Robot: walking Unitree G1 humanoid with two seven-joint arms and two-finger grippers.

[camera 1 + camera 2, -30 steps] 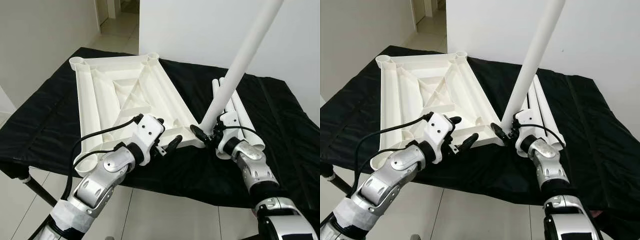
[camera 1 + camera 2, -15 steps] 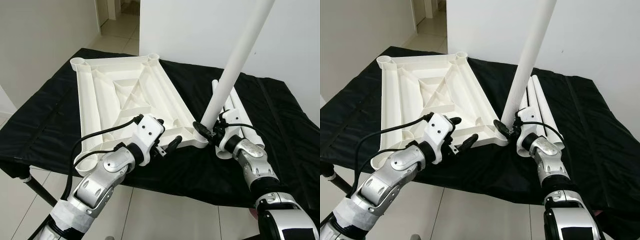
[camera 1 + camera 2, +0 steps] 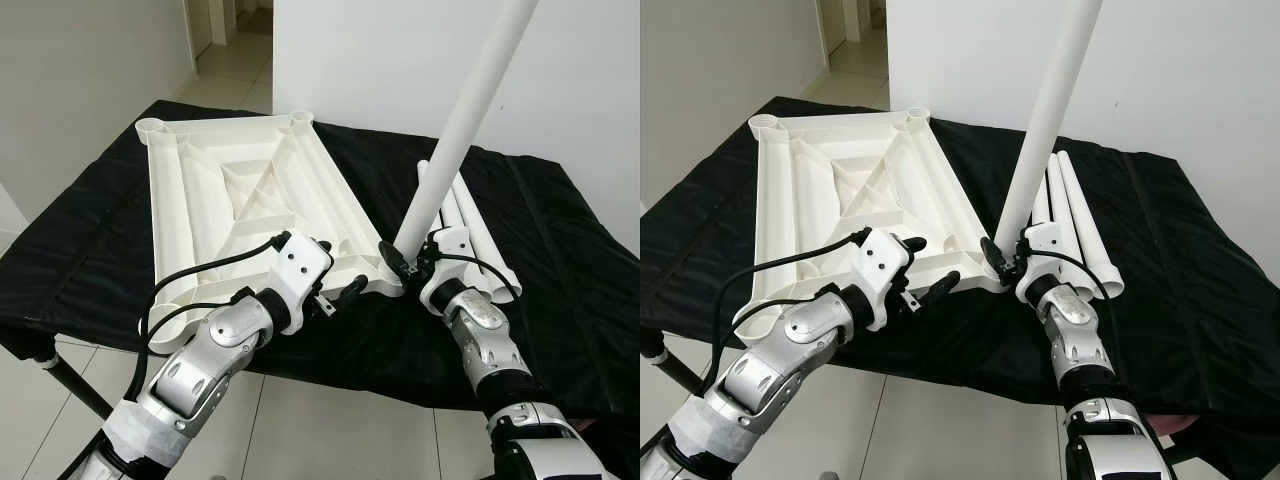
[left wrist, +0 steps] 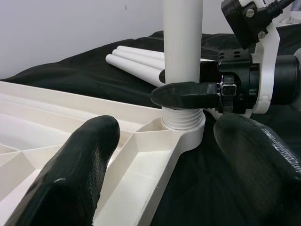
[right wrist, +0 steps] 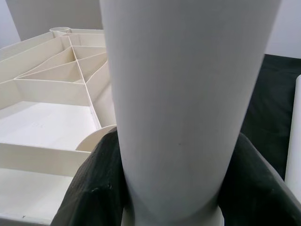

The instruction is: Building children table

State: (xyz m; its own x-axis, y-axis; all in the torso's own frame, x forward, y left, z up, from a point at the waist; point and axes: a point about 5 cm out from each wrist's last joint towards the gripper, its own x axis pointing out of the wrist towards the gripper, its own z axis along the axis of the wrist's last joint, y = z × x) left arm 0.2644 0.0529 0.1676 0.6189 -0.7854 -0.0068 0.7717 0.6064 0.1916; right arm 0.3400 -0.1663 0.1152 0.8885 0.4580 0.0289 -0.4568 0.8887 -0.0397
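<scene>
The right gripper clamps the long white plastic leg tube, its threaded end seated in the near corner socket of the upturned white ribbed tabletop. The left gripper hovers spread beside it. The tilted tube risks cross-threading.

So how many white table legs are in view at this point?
4. One leg stands in the tabletop's near corner socket, held by the right gripper. Three loose legs lie side by side on the black cloth beyond that gripper.
</scene>
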